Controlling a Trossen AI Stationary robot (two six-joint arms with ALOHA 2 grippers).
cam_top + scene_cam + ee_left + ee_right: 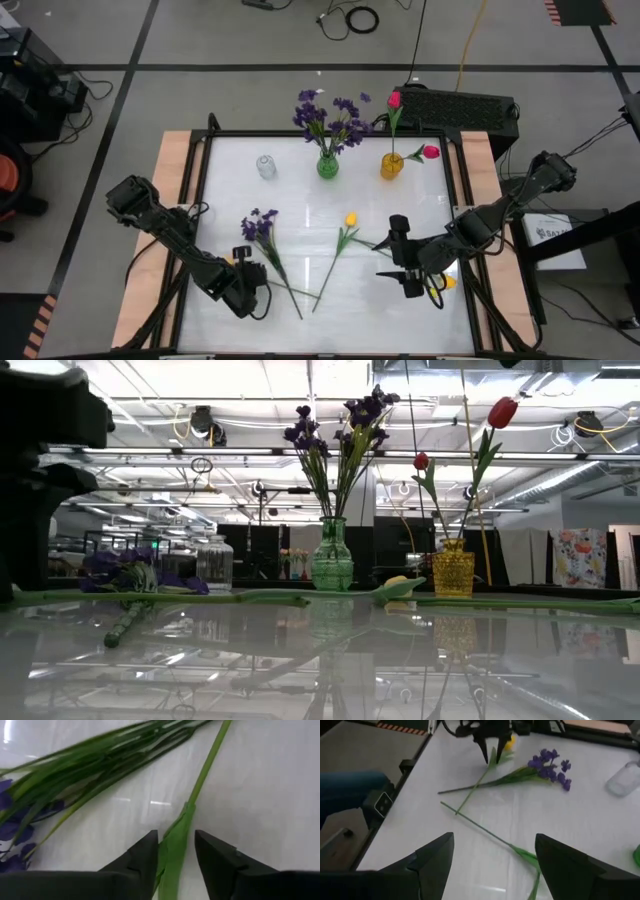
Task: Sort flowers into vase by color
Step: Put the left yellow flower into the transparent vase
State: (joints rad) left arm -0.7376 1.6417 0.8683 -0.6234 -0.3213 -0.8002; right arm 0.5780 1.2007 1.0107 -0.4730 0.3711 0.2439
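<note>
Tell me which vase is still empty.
The clear glass vase, far left of the row. The green vase holds purple flowers; the amber vase holds pink-red tulips.

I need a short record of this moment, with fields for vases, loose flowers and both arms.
green vase: holds purple flowers
yellow vase: holds red tulips
clear jar: no flowers in it
loose on table: purple bunch, yellow tulip
left gripper: low over the table, jaws either side of a green stem, not clearly gripping
right gripper: jaws open, holding nothing
</note>
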